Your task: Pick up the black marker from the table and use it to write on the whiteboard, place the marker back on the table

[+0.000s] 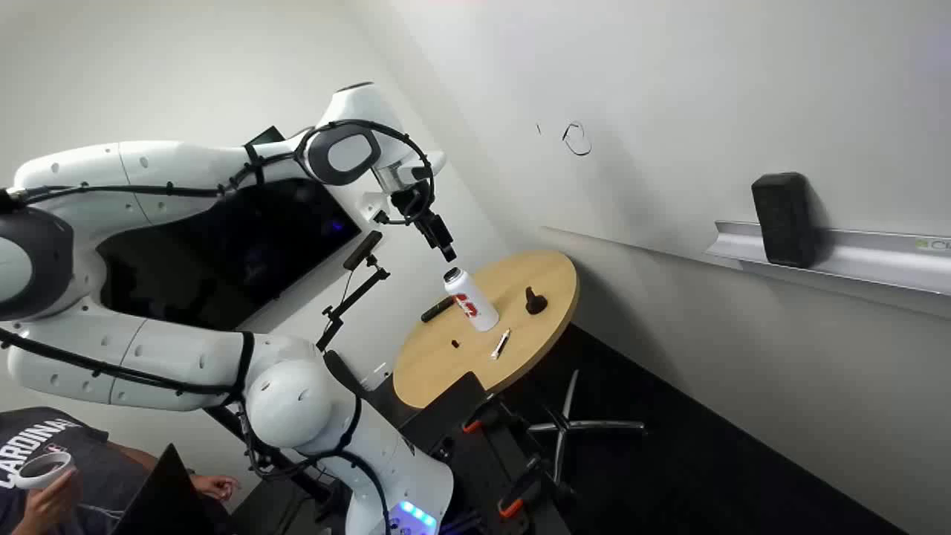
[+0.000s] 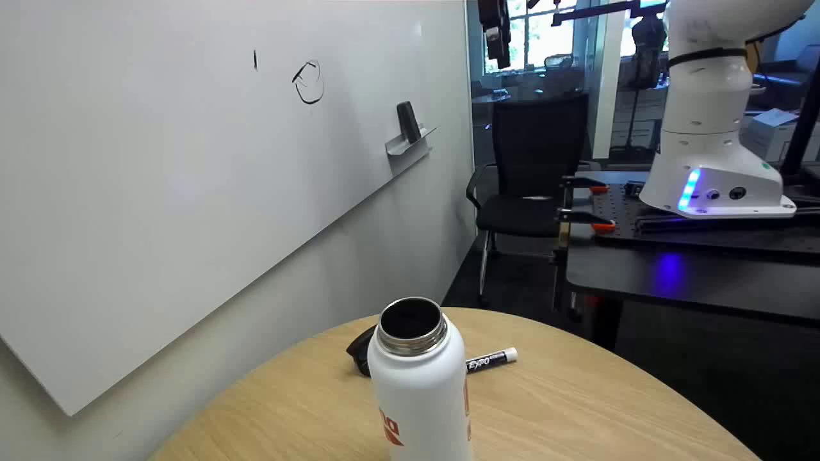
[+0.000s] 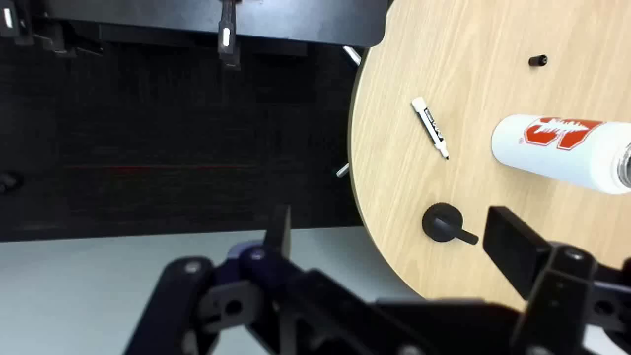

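Observation:
The black marker [image 1: 501, 345], a slim white-barrelled pen with a black label, lies uncapped on the round wooden table [image 1: 416, 371]. It also shows in an exterior view [image 2: 491, 360], partly hidden by the bottle, and in the wrist view [image 3: 431, 127], with its dark tip bare. A small black cap [image 3: 537, 60] lies apart from it. My gripper [image 3: 388, 227] is open and empty. In an exterior view the gripper [image 1: 448, 251] hangs in the air above the table, well away from the marker. The whiteboard [image 1: 669, 111] carries a thin loop and a short stroke, also in an exterior view [image 2: 192, 160].
A white bottle with a red logo [image 1: 471, 301] stands open on the table. A black knob-like piece with a stem [image 3: 443, 222] and a dark cylinder [image 1: 438, 308] are also on it. A black eraser [image 1: 784, 219] rests on the whiteboard's ledge [image 1: 877, 256]. A black chair [image 2: 538, 147] stands nearby.

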Controlling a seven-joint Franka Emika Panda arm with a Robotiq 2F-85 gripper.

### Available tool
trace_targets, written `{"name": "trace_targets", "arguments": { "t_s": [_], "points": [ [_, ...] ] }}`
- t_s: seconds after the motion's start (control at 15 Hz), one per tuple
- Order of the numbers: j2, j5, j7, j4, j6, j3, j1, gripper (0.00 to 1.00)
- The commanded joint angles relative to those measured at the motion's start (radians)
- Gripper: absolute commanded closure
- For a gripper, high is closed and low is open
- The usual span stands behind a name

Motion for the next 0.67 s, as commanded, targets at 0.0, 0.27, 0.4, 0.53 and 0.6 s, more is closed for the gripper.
{"name": "trace_targets", "arguments": {
  "t_s": [0.0, 0.27, 0.4, 0.53, 0.6],
  "points": [
    [0.0, 0.004, -0.004, 0.002, -0.003, 0.008, -0.009, 0.0],
    [0.0, 0.004, -0.004, 0.002, -0.003, 0.008, -0.009, 0.0],
    [0.007, 0.001, 0.013, -0.003, 0.028, 0.029, -0.004, 0.0],
    [0.029, 0.002, 0.012, -0.016, 0.089, 0.076, 0.023, 0.0],
    [0.042, 0.007, 0.002, -0.025, 0.126, 0.097, 0.039, 0.0]
  ]
}}
